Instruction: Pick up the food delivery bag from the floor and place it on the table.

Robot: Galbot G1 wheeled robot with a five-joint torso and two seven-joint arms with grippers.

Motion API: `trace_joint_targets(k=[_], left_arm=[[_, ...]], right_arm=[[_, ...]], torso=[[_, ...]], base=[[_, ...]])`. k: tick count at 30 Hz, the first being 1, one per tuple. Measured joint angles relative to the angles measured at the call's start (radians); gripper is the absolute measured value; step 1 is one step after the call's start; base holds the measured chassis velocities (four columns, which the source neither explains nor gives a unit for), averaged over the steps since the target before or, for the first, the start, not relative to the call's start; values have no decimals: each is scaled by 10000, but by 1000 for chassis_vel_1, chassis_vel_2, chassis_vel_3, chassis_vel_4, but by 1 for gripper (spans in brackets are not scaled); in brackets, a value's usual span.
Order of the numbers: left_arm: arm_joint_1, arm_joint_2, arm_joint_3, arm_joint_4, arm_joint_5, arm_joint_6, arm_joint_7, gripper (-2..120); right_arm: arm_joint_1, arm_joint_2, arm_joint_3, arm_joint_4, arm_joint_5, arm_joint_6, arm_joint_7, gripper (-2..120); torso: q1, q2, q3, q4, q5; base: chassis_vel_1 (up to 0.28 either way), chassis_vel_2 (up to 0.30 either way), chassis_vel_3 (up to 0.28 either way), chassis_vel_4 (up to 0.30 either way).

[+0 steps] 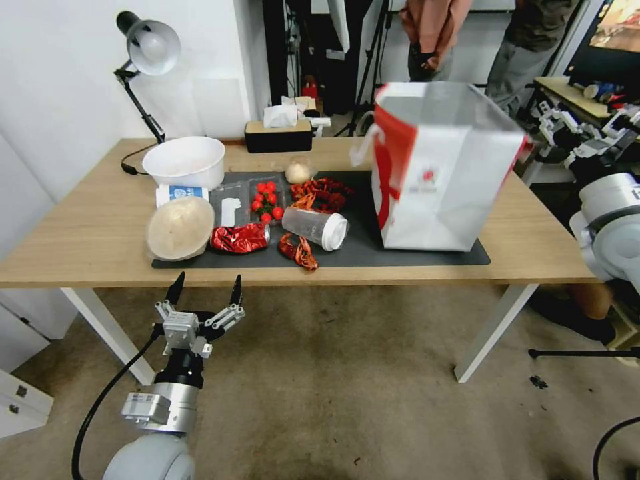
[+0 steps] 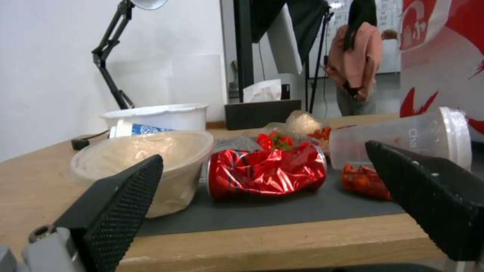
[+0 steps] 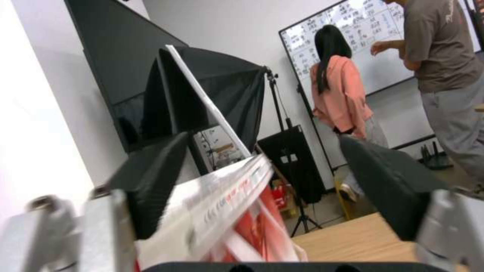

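Note:
The food delivery bag [image 1: 437,173], white with red swirls and a small red logo, stands upright on the dark mat at the right of the table [image 1: 80,227]. Its foil-lined mouth is open. My right gripper [image 1: 548,130] sits at the bag's right upper edge. In the right wrist view this gripper [image 3: 272,181] is open, and the bag's rim [image 3: 217,196] runs between its fingers, close to one of them. My left gripper [image 1: 205,288] hangs open in front of the table's front edge, over the floor [image 1: 347,373], holding nothing. The left wrist view catches the bag's side [image 2: 444,75].
On the left half of the mat lie a lidded bowl [image 1: 179,228], a crumpled red drink can [image 1: 239,238], a tipped plastic cup [image 1: 317,229] and tomatoes [image 1: 267,200]. A white bowl, lamp [image 1: 148,50] and tissue box [image 1: 279,133] stand behind. People stand beyond the table.

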Motion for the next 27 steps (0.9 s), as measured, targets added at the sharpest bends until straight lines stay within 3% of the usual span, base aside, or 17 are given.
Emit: trace_joint_targets(k=[5, 15, 20, 27], left_arm=[[-50, 2, 44, 57, 65, 0, -179, 100], [-134, 48, 61, 68, 63, 0, -306, 100], [-132, 68, 66, 69, 36, -3, -339, 100], [-127, 112, -8, 89, -27, -6, -406, 100]], right_arm=[[-374, -1, 257, 169, -84, -15, -111, 99], [-1409, 115, 852, 990, -1103, -8, -118, 100], [-2479, 411, 1575, 1991, -2056, -439, -198, 100], [-4041, 1430, 2478, 3350, -3677, -1253, -324, 100]], torso=[[0, 0, 0, 0, 0], [0, 1, -1, 0, -2], [-1, 0, 0, 2, -3], [-1, 0, -1, -3, -1]], base=[[0, 0, 0, 0], [0, 0, 0, 0], [0, 0, 0, 0], [0, 0, 0, 0]])
